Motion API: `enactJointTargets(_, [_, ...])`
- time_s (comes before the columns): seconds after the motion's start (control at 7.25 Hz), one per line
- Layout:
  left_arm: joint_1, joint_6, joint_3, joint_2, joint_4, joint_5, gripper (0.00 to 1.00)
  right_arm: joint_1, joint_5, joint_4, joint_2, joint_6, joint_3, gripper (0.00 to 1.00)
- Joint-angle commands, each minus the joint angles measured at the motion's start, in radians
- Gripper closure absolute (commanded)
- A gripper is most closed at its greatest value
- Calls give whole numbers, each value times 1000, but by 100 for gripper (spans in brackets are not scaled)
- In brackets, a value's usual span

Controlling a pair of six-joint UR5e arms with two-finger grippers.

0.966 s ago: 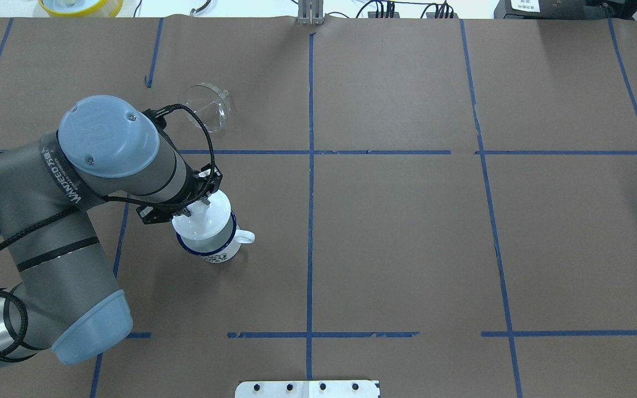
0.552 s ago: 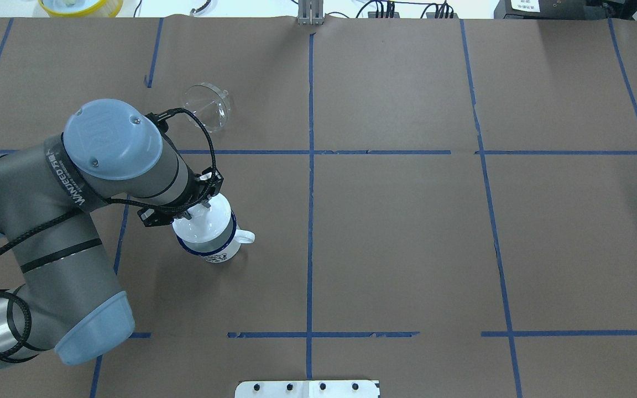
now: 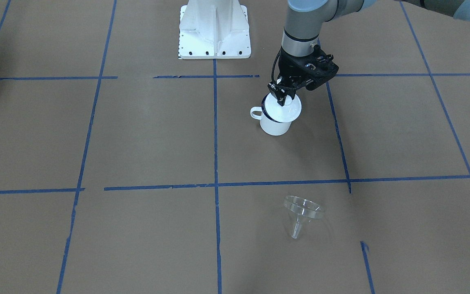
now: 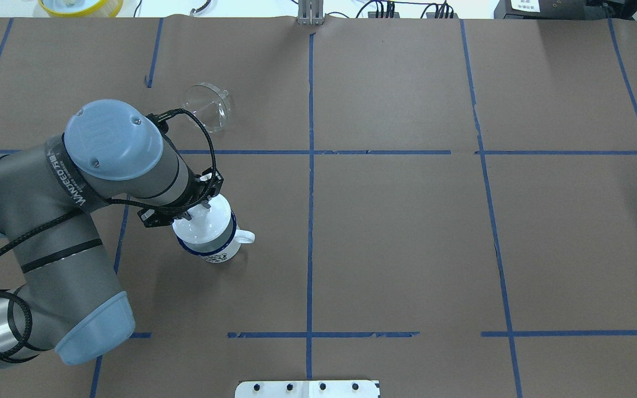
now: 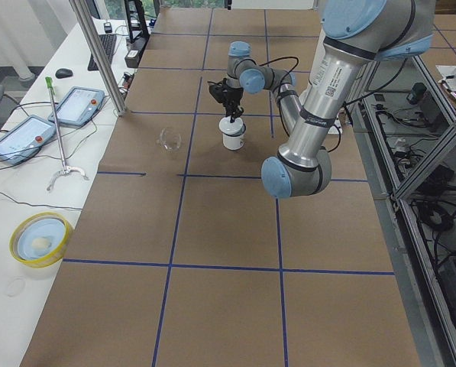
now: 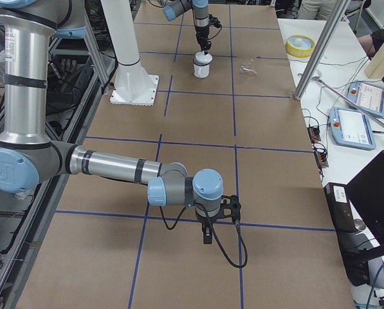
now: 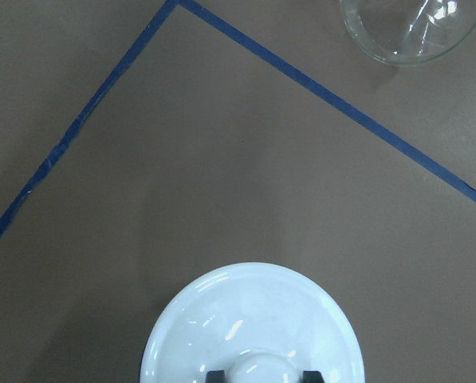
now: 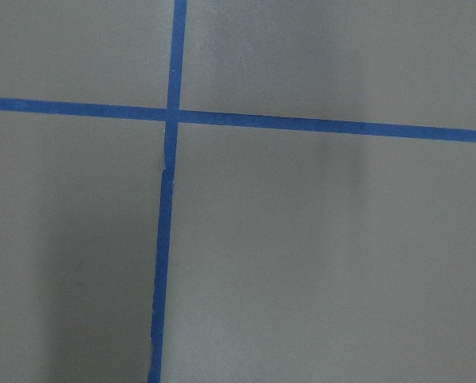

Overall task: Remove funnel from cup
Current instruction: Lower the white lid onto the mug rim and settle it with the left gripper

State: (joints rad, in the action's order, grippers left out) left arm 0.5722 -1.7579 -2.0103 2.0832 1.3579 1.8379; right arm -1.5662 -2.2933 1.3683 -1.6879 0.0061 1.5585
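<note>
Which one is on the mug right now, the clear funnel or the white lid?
The white lid sits on the mug, under the left gripper; the clear funnel lies apart on the table.

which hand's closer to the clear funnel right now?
Left. The left hand sits on the lid atop the cup, one taped line short of the funnel lying on the table. The right hand hangs far off, toward the table's other end.
</note>
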Motion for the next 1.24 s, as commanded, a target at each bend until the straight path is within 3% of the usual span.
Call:
enactJointTargets(0.0, [0,0,1,0,1,1,100,0,0,0,-1,0,0,0])
enactJointTargets(0.97, [-21,-28,-5,-5,1,0,100,0,0,0,-1,0,0,0])
enactJointTargets(1.1, [-21,-28,-5,-5,1,0,83,0,0,0,-1,0,0,0])
